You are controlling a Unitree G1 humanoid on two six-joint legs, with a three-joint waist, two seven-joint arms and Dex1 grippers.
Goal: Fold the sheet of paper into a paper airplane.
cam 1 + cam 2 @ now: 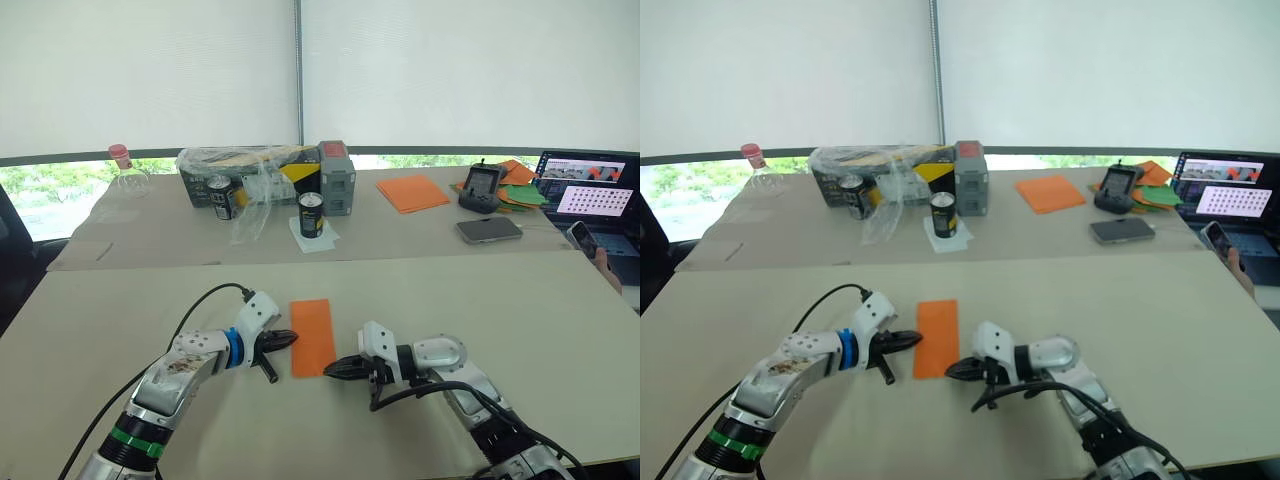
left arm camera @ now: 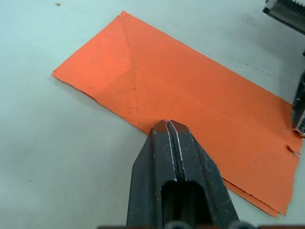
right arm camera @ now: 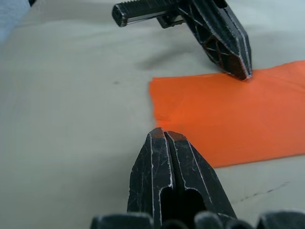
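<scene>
The sheet of paper lies flat on the near table, folded to a long narrow orange rectangle with diagonal creases showing. My left gripper is shut, its tips pressed down on the sheet's left long edge about halfway along. My right gripper is shut too, its tips touching the table right at the sheet's near right corner. The right wrist view also shows the left gripper resting on the sheet. No paper airplane shape is formed.
On the far table stand two drink cans, a grey box, a plastic-wrapped box, a stack of orange sheets, green papers, a controller, a phone and a laptop.
</scene>
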